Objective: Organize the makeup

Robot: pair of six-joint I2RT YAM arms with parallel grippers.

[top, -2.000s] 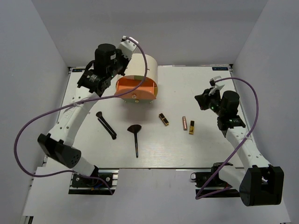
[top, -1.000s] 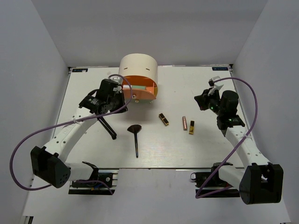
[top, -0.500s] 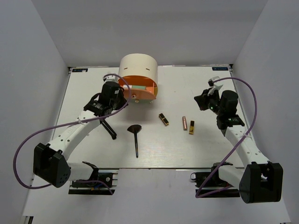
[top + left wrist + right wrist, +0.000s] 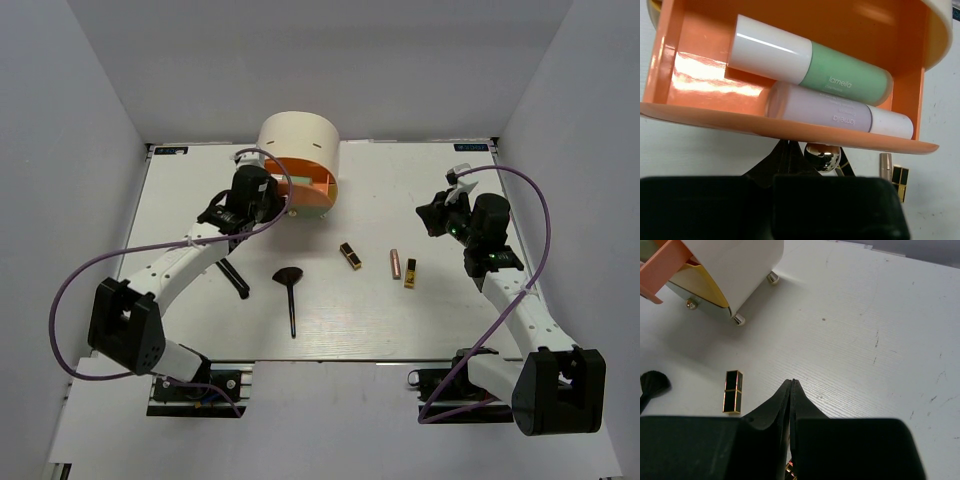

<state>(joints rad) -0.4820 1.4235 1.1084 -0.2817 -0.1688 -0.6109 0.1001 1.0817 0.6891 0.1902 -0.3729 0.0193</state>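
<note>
The orange drawer (image 4: 790,131) of the round cream box (image 4: 298,148) stands partly out, holding a mint-green white-capped tube (image 4: 810,62) and a pale lilac bottle (image 4: 840,114). My left gripper (image 4: 789,146) is shut and empty, its tips against the drawer front beside the shiny knob (image 4: 822,156). On the table lie a black-and-gold lipstick (image 4: 350,255), a rose-gold tube (image 4: 395,263), a second lipstick (image 4: 410,273), a black fan brush (image 4: 289,290) and a thin black stick brush (image 4: 235,278). My right gripper (image 4: 791,382) hovers shut and empty to the right of these, with the first lipstick (image 4: 733,391) showing to its left.
A yellow drawer (image 4: 695,285) sits under the orange one in the box, which stands on small metal feet (image 4: 738,319). White walls close in the table (image 4: 420,190) on the left, right and back. Purple cables loop from both arms.
My left arm has come down from above the box to the drawer front, and the orange drawer has slid further into the box. The right arm has held still.
</note>
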